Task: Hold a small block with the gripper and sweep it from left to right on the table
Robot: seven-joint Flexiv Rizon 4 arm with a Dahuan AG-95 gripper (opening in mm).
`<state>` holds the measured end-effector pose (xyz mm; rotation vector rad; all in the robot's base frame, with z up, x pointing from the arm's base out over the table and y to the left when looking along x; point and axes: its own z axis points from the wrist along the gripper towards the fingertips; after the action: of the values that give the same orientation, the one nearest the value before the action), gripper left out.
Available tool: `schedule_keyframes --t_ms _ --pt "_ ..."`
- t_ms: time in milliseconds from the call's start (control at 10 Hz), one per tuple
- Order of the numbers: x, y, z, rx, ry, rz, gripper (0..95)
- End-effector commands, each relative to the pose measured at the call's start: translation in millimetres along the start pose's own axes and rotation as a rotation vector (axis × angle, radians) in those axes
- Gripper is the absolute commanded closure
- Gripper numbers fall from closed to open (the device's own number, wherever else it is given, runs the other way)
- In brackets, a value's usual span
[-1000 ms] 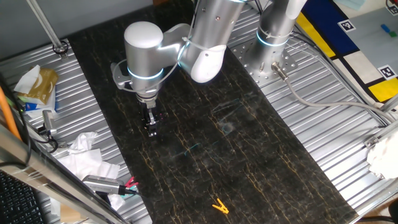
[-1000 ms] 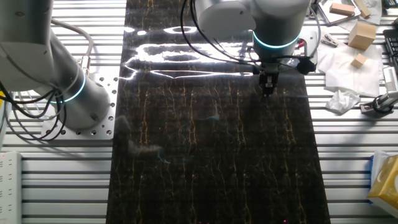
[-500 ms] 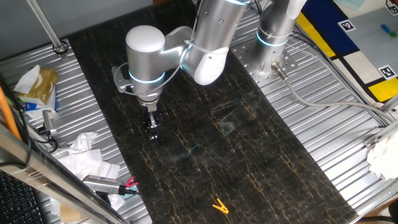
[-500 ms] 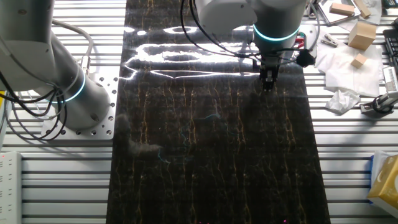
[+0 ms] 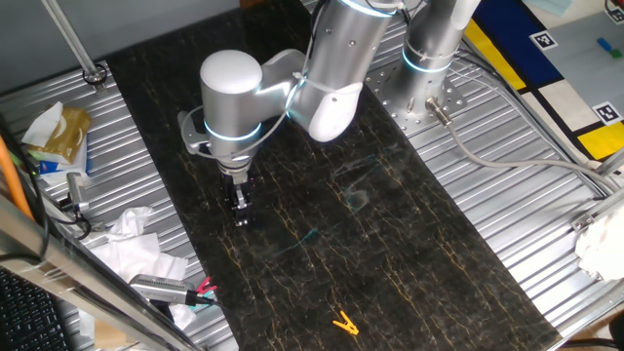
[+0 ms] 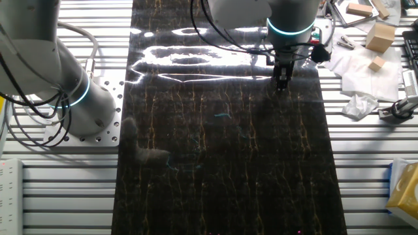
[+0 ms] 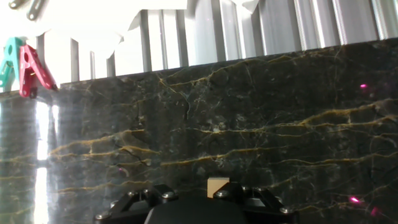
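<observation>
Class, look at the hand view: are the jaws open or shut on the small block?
Shut on it. The small block sits pinched between the jaws of the gripper, just above the table.

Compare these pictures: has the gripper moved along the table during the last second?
Yes. In one fixed view the gripper has slid slightly nearer the yellow clip, along the table.

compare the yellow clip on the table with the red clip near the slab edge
The yellow clip lies flat on the dark table, alone, far from the hand. The red clip sits off the slab on the ribbed metal, right beside a teal clip. Both are small clothespin-style clips.
</observation>
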<state>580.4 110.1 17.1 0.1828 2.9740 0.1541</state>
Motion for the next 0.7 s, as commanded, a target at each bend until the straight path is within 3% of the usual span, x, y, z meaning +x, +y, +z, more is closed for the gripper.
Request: schedule_keyframes --t_ms 100,700 --pt "-0.2 5.0 1.2 0.001 0.0 0.009 38.0" --pt "-1.2 25.7 3.5 0.004 0.0 0.036 38.0"
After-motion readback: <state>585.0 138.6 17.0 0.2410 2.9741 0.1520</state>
